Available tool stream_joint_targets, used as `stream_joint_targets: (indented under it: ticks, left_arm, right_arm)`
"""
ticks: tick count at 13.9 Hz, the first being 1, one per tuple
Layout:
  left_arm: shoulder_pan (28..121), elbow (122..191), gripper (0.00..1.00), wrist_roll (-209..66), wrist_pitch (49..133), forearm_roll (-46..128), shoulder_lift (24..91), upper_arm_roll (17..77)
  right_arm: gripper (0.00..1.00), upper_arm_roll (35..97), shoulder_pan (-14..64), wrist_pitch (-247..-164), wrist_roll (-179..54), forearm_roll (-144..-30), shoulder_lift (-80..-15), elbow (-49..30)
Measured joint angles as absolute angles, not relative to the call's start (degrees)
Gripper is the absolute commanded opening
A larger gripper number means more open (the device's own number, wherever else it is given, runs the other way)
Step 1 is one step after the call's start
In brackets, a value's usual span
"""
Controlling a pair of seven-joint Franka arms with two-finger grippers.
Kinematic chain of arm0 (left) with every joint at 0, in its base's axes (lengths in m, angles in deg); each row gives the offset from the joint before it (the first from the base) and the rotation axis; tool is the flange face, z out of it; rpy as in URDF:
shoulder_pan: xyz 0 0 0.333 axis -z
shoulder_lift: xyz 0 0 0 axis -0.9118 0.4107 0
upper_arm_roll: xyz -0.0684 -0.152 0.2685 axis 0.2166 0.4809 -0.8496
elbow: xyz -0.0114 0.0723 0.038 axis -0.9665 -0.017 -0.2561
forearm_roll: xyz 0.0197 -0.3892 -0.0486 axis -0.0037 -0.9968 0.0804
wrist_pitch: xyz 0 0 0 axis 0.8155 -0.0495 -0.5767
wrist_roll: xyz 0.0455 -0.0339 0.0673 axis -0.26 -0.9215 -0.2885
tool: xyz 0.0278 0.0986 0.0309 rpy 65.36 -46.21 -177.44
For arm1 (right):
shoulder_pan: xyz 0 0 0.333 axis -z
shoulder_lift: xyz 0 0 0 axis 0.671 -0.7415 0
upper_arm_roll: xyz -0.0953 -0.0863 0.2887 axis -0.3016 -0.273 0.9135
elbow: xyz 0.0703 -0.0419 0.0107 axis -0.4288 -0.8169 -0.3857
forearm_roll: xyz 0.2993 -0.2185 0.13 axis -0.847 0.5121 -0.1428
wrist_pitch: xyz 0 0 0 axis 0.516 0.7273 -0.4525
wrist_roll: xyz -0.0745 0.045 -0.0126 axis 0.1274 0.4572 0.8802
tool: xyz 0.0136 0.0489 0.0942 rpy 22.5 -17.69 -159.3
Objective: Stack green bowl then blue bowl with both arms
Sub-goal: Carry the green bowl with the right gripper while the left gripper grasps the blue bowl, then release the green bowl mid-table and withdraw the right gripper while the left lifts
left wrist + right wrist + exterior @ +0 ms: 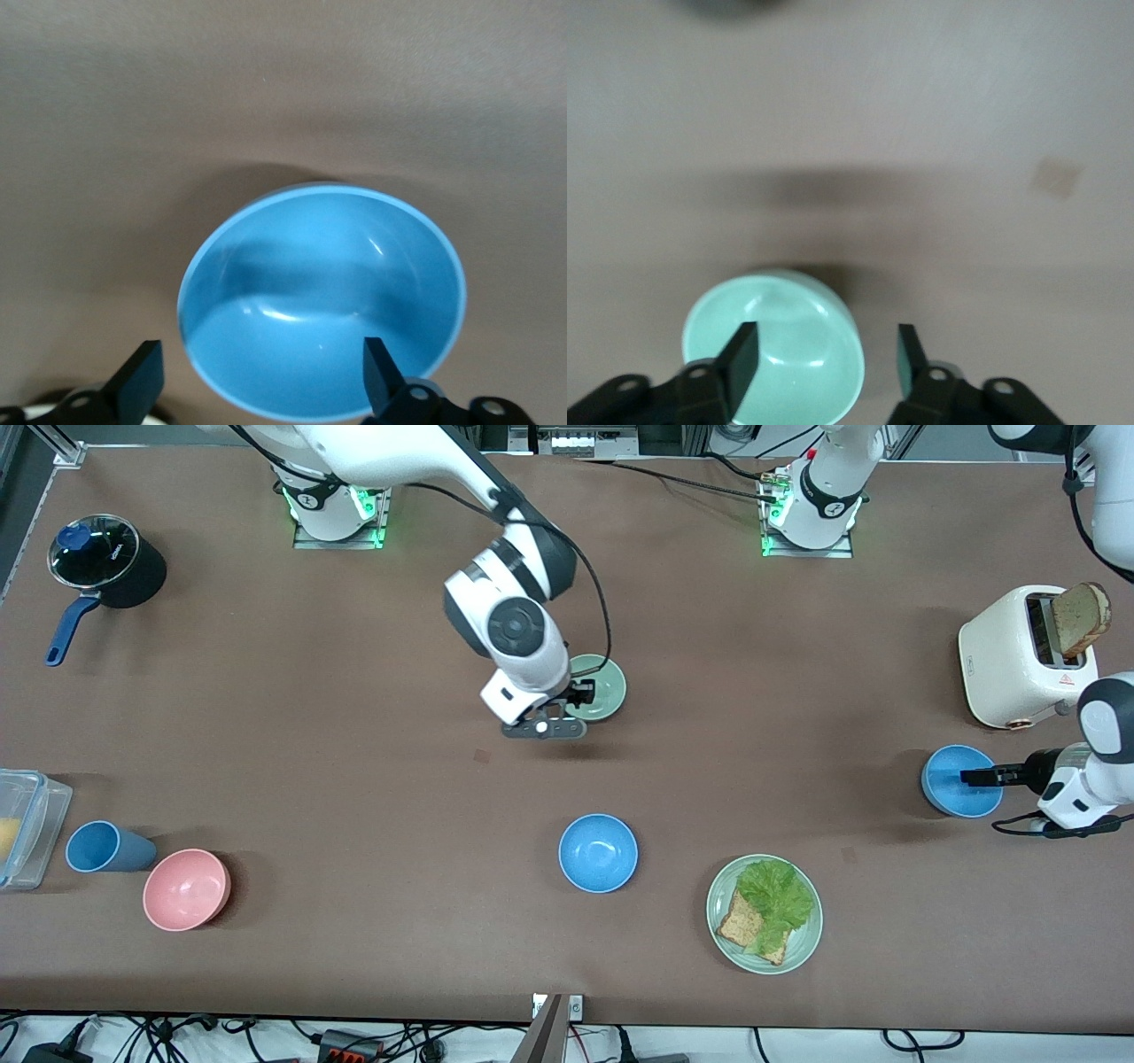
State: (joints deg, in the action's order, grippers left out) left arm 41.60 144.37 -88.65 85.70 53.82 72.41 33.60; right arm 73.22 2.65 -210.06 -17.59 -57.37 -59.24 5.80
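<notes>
Hovering over the green bowl [598, 687], one right gripper [578, 695], fingers apart, one either side of its rim, arm reaching from its base to mid-table. One left gripper [970, 777], fingers spread, low over one blue bowl [961, 781] beside the toaster [1019, 657]. Second blue bowl [598, 853]: mid-table, nearer the front camera than the green one.

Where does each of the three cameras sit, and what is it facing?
Front view: high across the table, facing both bases; right gripper at the green bowl, left gripper at a blue bowl.
Left wrist view: on the left wrist, looking down at that blue bowl between open fingertips.
Right wrist view: on the right wrist, over the green bowl, fingertips open.
Each wrist view shares its bowl with the front view.
</notes>
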Motion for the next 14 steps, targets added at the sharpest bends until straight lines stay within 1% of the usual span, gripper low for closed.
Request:
stream_joint_targets:
  ticks: [2,4,5,7,8,9,12,13,14]
  left_arm:
    - [41.5,144.3,0.78,-89.6,85.9,53.8,72.8,33.6]
    - [41.4,144.1,0.56,-91.2,86.0,53.8,72.8,33.6]
    - [41.4,144.1,0.52,-92.2,86.1,53.8,72.8,33.6]
    - [41.0,144.1,0.51,-94.8,86.4,53.8,73.0,33.6]
    - [40.6,144.1,0.49,-96.0,86.9,53.8,73.2,33.6]
    - [40.2,144.1,0.43,-97.2,87.6,53.8,73.6,33.6]
    - [39.5,144.1,0.07,-100.5,88.7,53.8,74.4,33.6]
    - [39.4,144.1,0.01,-102.2,88.7,53.8,74.4,33.6]
    - [39.2,144.1,0.01,-104.4,88.7,53.8,74.4,33.6]
  right_arm:
    - [1.00,71.7,5.7,-208.5,-17.6,-56.3,-54.7,5.9]
    - [1.00,71.2,10.1,-206.5,-17.6,-56.1,-51.3,5.9]
    - [1.00,71.1,12.4,-205.4,-17.6,-55.8,-50.1,5.9]
    - [1.00,71.0,16.9,-203.8,-18.2,-53.5,-48.6,5.8]
    - [1.00,71.0,19.0,-203.5,-19.0,-52.5,-48.2,5.8]
    - [1.00,71.0,20.9,-203.4,-20.3,-52.0,-47.9,5.8]
    - [1.00,70.8,25.7,-203.4,-25.1,-51.5,-47.0,5.8]
    - [1.00,70.8,27.5,-203.3,-27.8,-51.5,-46.4,5.8]
    - [1.00,70.7,29.6,-202.9,-31.6,-51.5,-45.7,5.8]
